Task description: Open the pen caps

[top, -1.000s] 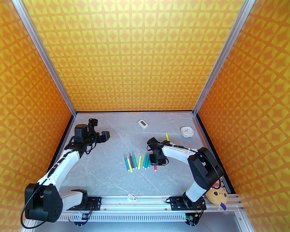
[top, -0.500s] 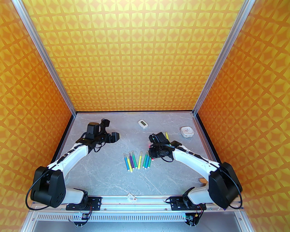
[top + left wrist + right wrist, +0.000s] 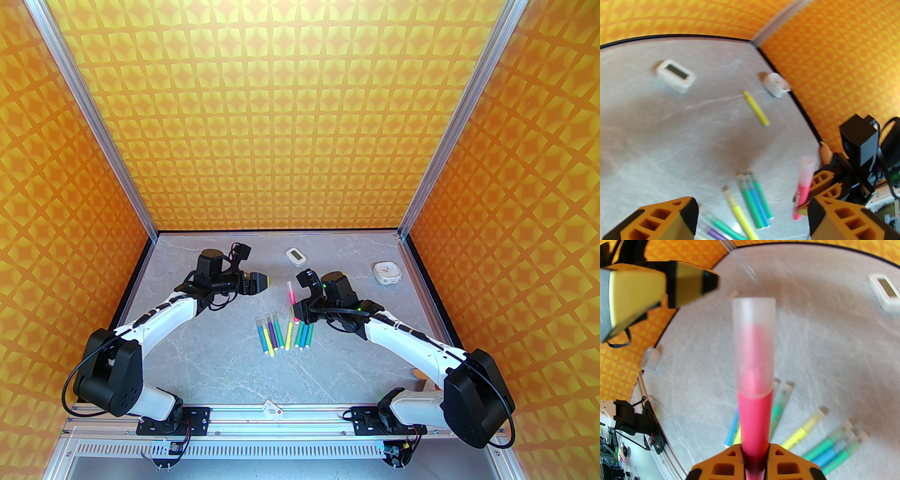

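Grey table [image 3: 822,345], right gripper [image 3: 754,449] clamping pink pen [image 3: 755,413]

A robot test booth, lab-like — orange patterned walls [image 3: 300,117], aluminium posts [image 3: 97,126], a grey table [image 3: 225,365] edged by a metal rail [image 3: 304,415].

Right wrist view: the pink pen [image 3: 754,418] runs off the edge at 6 o'clock between the jaws, the pens [image 3: 825,446] on the desk [image 3: 822,333] below are motion-smeared, and the white timer [image 3: 884,290] is cropped at 2 o'clock. Left wrist view: a purple pen [image 3: 714,233] is cut at 6 o'clock.
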